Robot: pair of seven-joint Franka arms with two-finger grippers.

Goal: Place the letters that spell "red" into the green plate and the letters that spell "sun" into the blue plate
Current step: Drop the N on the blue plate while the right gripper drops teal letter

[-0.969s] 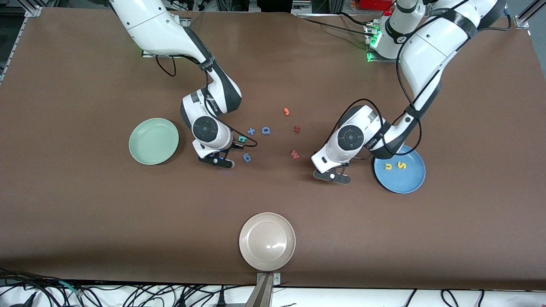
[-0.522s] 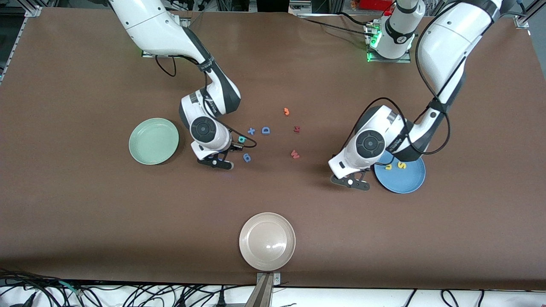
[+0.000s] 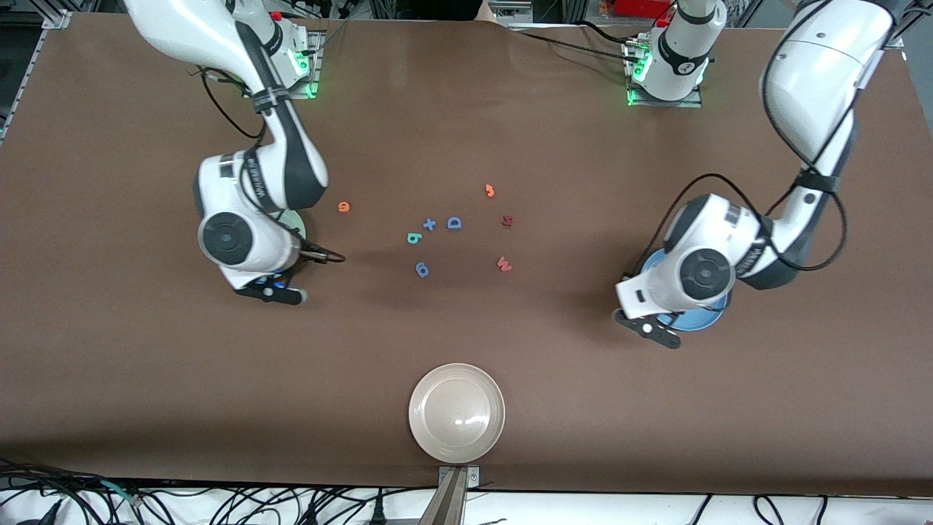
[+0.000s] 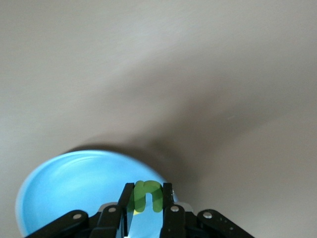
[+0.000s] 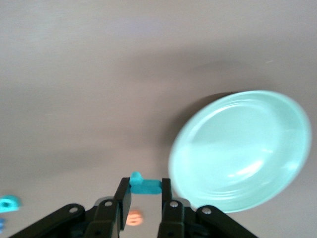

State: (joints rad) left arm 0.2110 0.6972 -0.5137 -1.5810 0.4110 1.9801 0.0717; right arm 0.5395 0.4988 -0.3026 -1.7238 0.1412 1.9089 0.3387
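Note:
My right gripper [image 5: 144, 182] is shut on the small teal "r" [image 5: 148, 187], up in the air beside the rim of the green plate [image 5: 242, 148]. In the front view the right arm covers most of that plate [image 3: 297, 220]. The orange "e" [image 3: 344, 207] and the teal "d" [image 3: 414, 238] lie on the table. My left gripper [image 4: 148, 187] is shut on the green "n" [image 4: 143, 198] over the edge of the blue plate [image 4: 74, 188]. The left arm hides most of this plate [image 3: 700, 319] and the yellow letters in the front view.
A blue cross [image 3: 429, 224], a dark blue "D" [image 3: 454, 223] and a dark blue round letter [image 3: 422, 270] lie mid-table. Red letters [image 3: 504, 263] and an orange-red one [image 3: 490, 191] lie beside them. A beige plate [image 3: 456, 413] sits near the front edge.
The right arm has swung from the letter cluster to the green plate with the "r", uncovering the orange "e". The left arm has carried the "n" over the blue plate.

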